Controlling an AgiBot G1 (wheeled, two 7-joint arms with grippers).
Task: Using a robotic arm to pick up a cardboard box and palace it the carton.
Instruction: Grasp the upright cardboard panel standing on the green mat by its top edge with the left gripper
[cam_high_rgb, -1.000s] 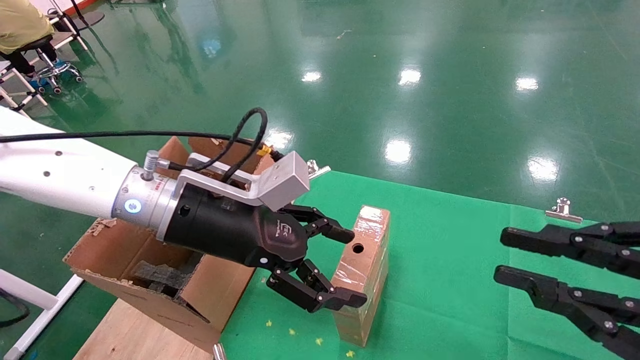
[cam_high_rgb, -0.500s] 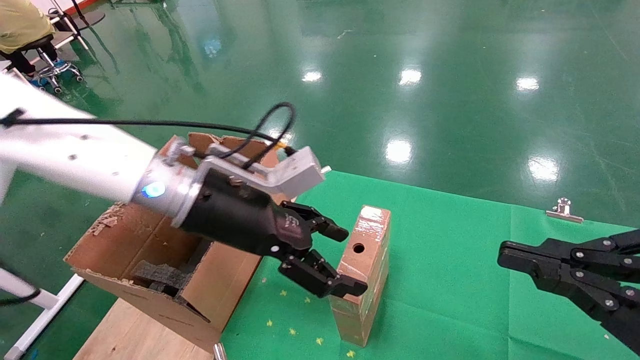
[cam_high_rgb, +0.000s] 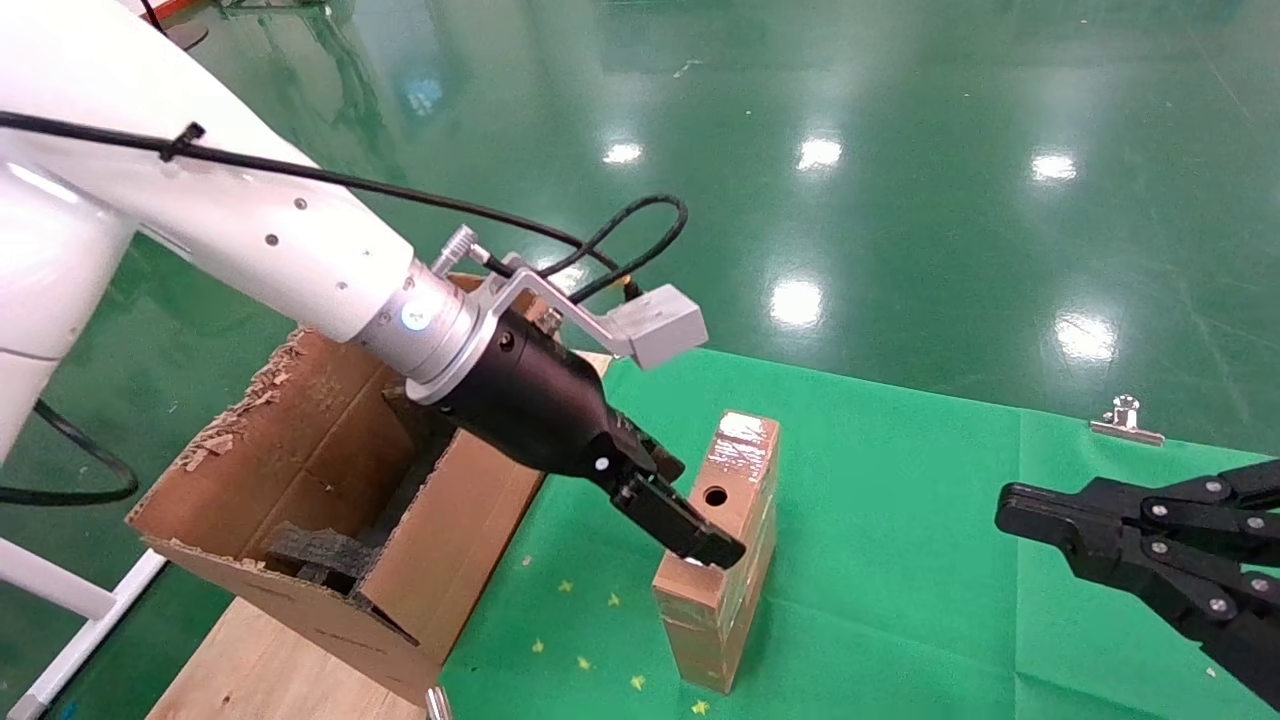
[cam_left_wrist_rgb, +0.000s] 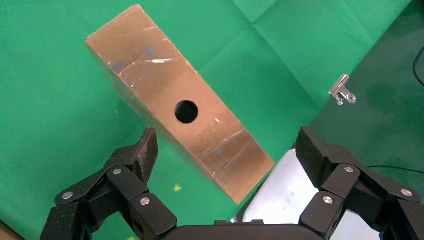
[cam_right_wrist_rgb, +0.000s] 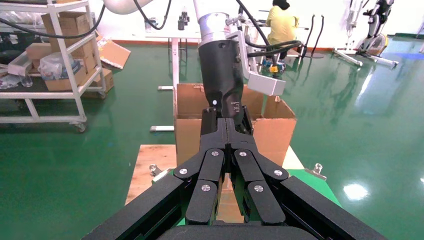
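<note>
The cardboard box (cam_high_rgb: 728, 490) is a slim brown taped slab with a round hole. It stands on its long edge on the green cloth. My left gripper (cam_high_rgb: 712, 545), on the white robotic arm (cam_high_rgb: 250, 230), is open and tilted down over the box's near end. In the left wrist view the box (cam_left_wrist_rgb: 170, 100) lies between the spread fingertips (cam_left_wrist_rgb: 148, 149), and neither pad presses on it. The carton (cam_high_rgb: 300, 470), large and ragged-edged with black foam (cam_high_rgb: 310, 555) inside, stands left of the box. My right gripper (cam_high_rgb: 1012, 505) is shut and empty at the far right.
The green cloth (cam_high_rgb: 900, 560) is held by binder clips (cam_high_rgb: 1127, 418). The carton rests on a wooden board (cam_high_rgb: 260, 670). The right wrist view shows the carton (cam_right_wrist_rgb: 280, 130) behind my left arm, a shelf cart (cam_right_wrist_rgb: 50, 60) and a seated person (cam_right_wrist_rgb: 281, 22) far back.
My left arm has lowered and its wrist has turned, so the open fingers now straddle the box's near end. My right gripper has gone from open to shut.
</note>
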